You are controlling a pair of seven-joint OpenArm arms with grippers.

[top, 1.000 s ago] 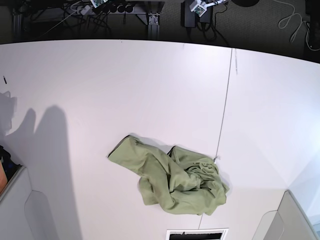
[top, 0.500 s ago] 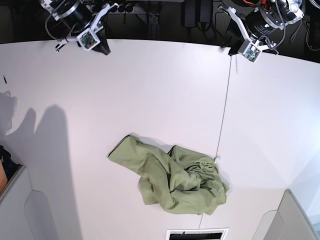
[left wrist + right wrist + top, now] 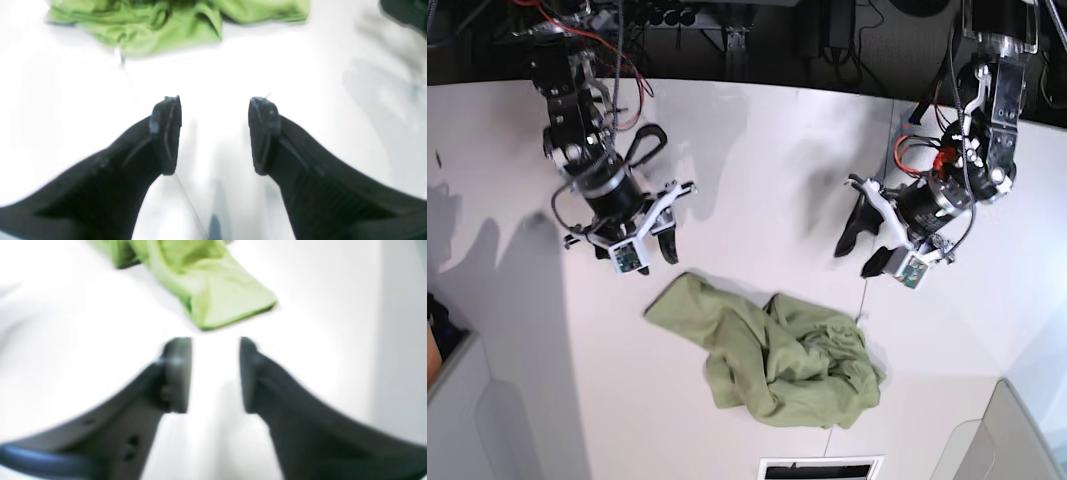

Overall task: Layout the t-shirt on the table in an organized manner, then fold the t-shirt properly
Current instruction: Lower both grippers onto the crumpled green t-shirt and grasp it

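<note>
The olive-green t-shirt (image 3: 767,360) lies crumpled in a heap on the white table (image 3: 757,170), near its front edge. My right gripper (image 3: 649,258) hovers just beyond the shirt's upper-left corner. It is open with nothing between its fingers. In the right wrist view that corner of the t-shirt (image 3: 206,290) lies just ahead of the right gripper (image 3: 215,373). My left gripper (image 3: 854,262) hangs over bare table past the heap's upper-right side, also open and empty. The left wrist view shows the t-shirt (image 3: 173,23) farther ahead of the left gripper (image 3: 215,133).
A thin dark seam (image 3: 877,200) runs across the table under the left arm. Cables and dark gear (image 3: 727,20) sit beyond the far edge. Grey panels stand at the front corners (image 3: 467,420), and a slotted vent (image 3: 820,468) sits at the front edge.
Both arms have swung down from the far edge to positions above the table near the shirt, and both grippers have opened. The t-shirt has not moved.
</note>
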